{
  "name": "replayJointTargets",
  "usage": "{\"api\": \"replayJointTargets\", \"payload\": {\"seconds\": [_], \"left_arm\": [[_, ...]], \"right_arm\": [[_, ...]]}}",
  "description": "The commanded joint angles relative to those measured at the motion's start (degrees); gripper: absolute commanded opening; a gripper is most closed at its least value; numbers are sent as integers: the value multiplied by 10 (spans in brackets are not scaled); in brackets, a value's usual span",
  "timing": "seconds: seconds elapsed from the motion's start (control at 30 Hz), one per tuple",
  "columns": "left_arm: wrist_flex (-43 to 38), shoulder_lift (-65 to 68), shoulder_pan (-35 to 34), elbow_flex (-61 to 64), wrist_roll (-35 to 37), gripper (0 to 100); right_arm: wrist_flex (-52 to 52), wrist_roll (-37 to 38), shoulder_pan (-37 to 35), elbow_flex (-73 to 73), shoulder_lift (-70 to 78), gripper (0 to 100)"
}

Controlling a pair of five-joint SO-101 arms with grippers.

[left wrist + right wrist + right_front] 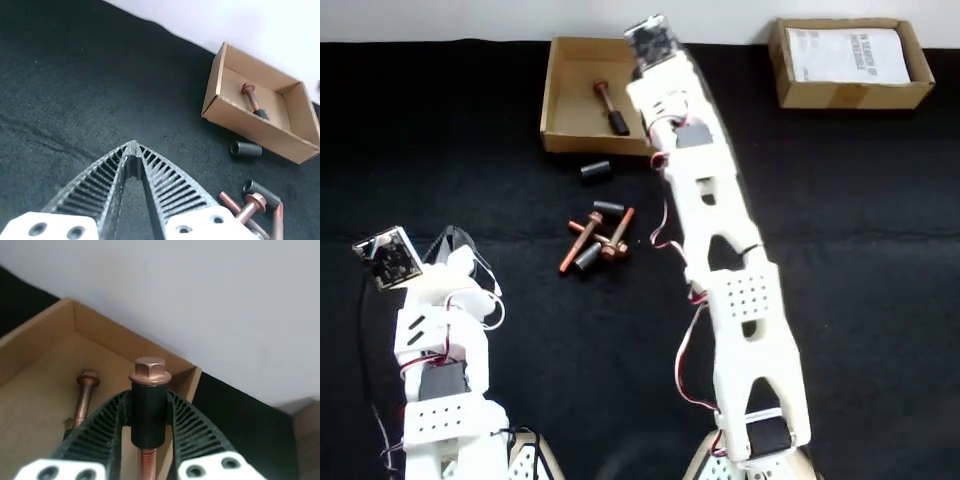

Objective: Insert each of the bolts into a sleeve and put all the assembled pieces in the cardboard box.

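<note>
We see the sleeved bolt [148, 412] upright, head up, clamped by the right gripper [148, 399] above the box [45, 330], close to its corner. A finished piece [82, 405] lies inside. The left gripper [132, 148] is closed and empty over the mat [75, 75]. Our worry is that releasing this near the corner clips the box wall, so the bolt bounces out or slips from its sleeve.

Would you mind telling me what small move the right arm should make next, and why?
Probably shift the right gripper a little toward the middle of the cardboard box before releasing: it is shut on an assembled bolt and sleeve hanging close to the box's side wall.
</note>
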Motion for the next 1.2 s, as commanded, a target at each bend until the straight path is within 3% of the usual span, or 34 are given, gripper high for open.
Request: {"api": "replayJointTargets", "payload": {"seconds": [0.0,0.13,0.3,0.5,0.8,1.17], "left_arm": [[30,-36,-10,15,4,9],[63,-65,-10,15,4,9],[65,-69,-9,15,4,9],[68,-69,-9,15,1,9],[68,-68,-9,15,1,9],[68,-68,-9,15,1,9]], "right_arm": [[1,38,-20,-86,30,6],[55,82,-26,-137,73,7],[189,84,-45,-202,99,15],[314,84,-55,-299,113,143],[478,81,-56,-415,90,148],[692,-235,-97,-415,-65,148]]}}
